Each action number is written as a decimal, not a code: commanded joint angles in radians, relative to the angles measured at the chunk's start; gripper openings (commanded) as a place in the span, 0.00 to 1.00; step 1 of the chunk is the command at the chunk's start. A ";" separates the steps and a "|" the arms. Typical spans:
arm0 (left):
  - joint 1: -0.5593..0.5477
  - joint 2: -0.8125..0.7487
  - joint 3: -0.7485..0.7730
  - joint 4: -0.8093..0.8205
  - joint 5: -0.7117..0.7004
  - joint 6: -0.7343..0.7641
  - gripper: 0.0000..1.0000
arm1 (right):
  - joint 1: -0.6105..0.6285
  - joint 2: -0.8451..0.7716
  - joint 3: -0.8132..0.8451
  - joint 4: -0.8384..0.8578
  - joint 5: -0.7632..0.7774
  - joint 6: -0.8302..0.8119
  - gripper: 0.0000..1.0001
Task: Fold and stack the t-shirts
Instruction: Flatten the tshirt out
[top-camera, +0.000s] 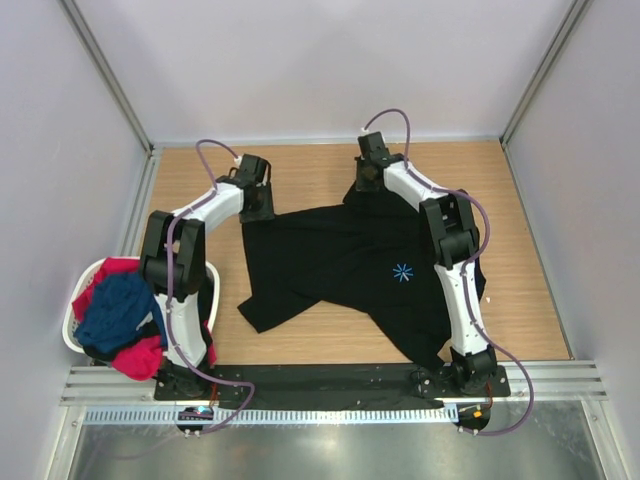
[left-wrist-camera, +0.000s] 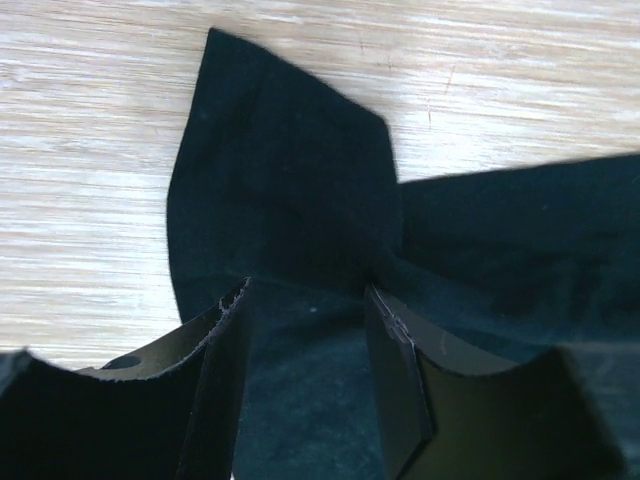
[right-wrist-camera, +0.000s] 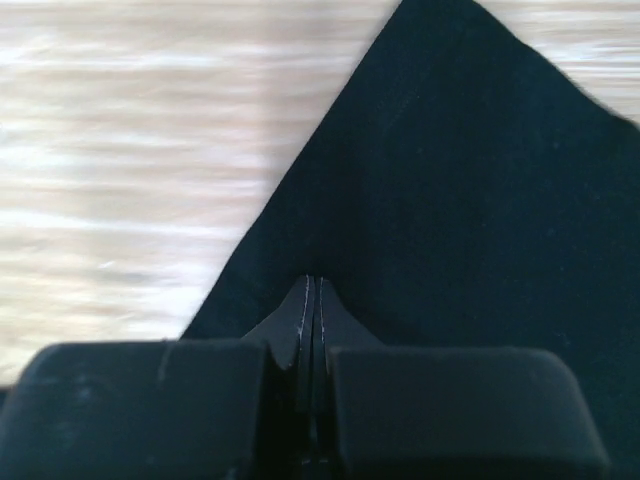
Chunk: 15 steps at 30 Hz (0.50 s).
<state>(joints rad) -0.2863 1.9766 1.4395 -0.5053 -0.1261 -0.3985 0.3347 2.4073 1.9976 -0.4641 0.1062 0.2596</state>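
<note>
In the right wrist view, confirm the right end effector (right-wrist-camera: 311, 292) pinched fully shut on an edge of the black t-shirt (right-wrist-camera: 470, 200). In the left wrist view, note the left end effector (left-wrist-camera: 308, 290) about half open astride a sleeve (left-wrist-camera: 280, 170) on the surface (left-wrist-camera: 90, 150), gripping nothing evident; close it on the cloth. In the top view, with the shirt spread mid-surface, raise both far corners level.

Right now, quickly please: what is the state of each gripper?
Left gripper: open, over the black t-shirt.
Right gripper: closed, pinching the black t-shirt's edge.
</note>
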 joint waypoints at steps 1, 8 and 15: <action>0.001 -0.013 0.042 -0.012 -0.053 -0.028 0.50 | 0.043 -0.039 0.019 0.013 -0.026 0.000 0.01; -0.004 -0.016 0.042 -0.038 -0.116 -0.062 0.51 | 0.113 0.026 0.035 -0.028 -0.026 0.024 0.01; -0.011 -0.024 0.041 -0.062 -0.101 -0.097 0.51 | 0.089 -0.031 0.078 -0.070 0.088 0.009 0.21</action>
<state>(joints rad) -0.2886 1.9766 1.4506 -0.5526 -0.2100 -0.4675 0.4469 2.4130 2.0235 -0.5129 0.1249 0.2699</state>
